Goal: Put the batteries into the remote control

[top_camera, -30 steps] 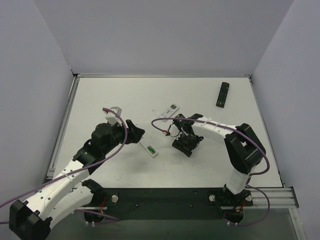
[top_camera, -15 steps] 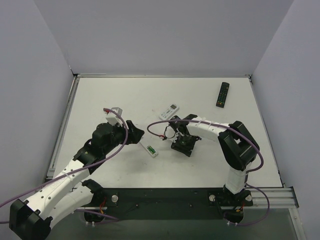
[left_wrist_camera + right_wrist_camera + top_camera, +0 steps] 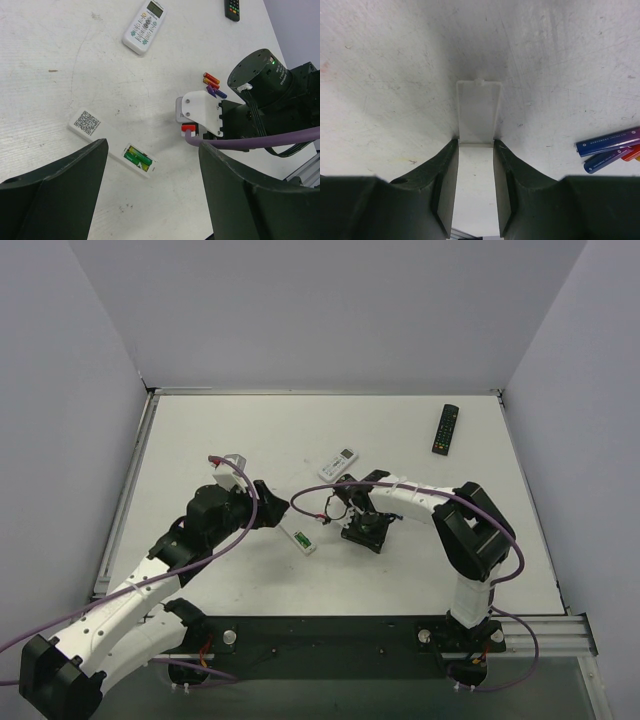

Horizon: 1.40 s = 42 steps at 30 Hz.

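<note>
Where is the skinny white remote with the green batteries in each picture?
Top external: the slim white remote lies near the picture's middle.
Left wrist: it lies low, left of middle, green batteries showing.
Right wrist: not in it; only a battery cover in the right gripper.
Shared landmark: the wider white remote, beyond the slim one in the top and left wrist views.

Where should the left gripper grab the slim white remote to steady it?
Probably from above, pinch the slim remote across its narrow width at the QR-label end: it lies flat, and the open bay holding the green batteries should stay clear.
</note>
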Motion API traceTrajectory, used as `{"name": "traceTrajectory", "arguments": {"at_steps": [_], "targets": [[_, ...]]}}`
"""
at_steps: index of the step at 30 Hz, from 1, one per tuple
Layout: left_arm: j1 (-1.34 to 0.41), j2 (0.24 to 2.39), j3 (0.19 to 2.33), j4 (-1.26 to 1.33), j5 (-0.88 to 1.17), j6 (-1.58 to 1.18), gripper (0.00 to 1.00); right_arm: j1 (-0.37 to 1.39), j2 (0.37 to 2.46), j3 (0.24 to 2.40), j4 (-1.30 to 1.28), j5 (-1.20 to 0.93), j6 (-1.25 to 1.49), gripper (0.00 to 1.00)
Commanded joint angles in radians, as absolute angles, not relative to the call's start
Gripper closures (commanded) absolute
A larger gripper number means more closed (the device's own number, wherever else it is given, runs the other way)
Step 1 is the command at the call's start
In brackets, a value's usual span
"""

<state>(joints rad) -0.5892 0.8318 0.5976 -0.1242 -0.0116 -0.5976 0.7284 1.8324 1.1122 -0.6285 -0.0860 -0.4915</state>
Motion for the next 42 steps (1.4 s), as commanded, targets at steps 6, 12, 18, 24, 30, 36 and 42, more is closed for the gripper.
{"name": "traceTrajectory", "arguments": {"at_steps": [6,12,18,24,30,36,42], "targets": [[-0.586,0.845,0.617,-0.061,0.000,-0.644,0.16,0.730,1.862,1.111,-0.623,-0.133,-0.454,0.88],[-0.586,0.873,0.588,-0.003,0.035,-0.701,0.16,0.719,1.818,1.115,-0.600,-0.187,-0.428,0.92],[-0.587,0.933,0.581,0.089,0.075,-0.727,0.16,0.716,1.781,1.114,-0.580,-0.222,-0.411,0.93],[-0.588,0.942,0.557,0.138,0.055,-0.756,0.16,0.700,1.741,1.106,-0.560,-0.256,-0.390,0.96],[-0.588,0.902,0.502,0.161,0.008,-0.799,0.16,0.684,1.703,1.098,-0.538,-0.290,-0.379,0.97],[-0.589,0.945,0.488,0.224,0.043,-0.828,0.17,0.680,1.655,1.111,-0.523,-0.331,-0.354,0.98],[-0.597,1.031,0.520,0.288,0.113,-0.830,0.16,0.680,1.589,1.121,-0.459,-0.382,-0.285,1.00]]}}
